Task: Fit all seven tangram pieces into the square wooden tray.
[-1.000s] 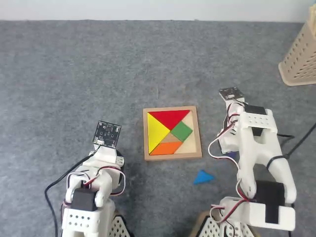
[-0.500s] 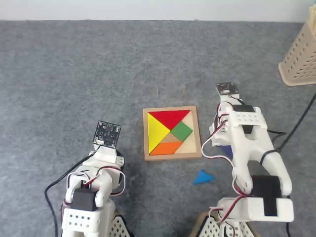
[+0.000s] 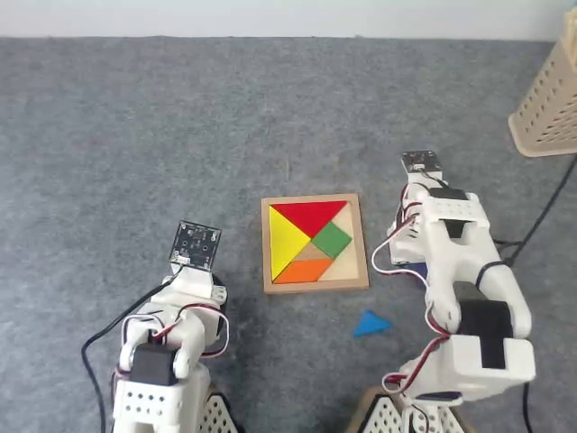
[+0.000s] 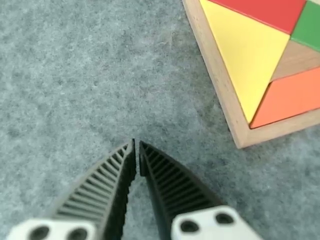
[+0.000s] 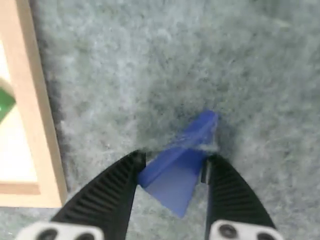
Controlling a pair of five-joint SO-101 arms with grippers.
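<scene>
Tangram tray, square and wooden, lies on grey napped carpet below a pale wall, holding flat red, yellow, green and orange pieces. Your right gripper has edged slightly away from it since half a second ago, clamped on a tilted dark blue piece beside the frame. Your left gripper sits pinched together, empty. A light blue triangle lies nearby.

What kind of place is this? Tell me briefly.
Probably a robot-training bench: two small arms over a grey felt-covered table, with a wooden tangram tray and a dark blue piece in the right gripper.
</scene>
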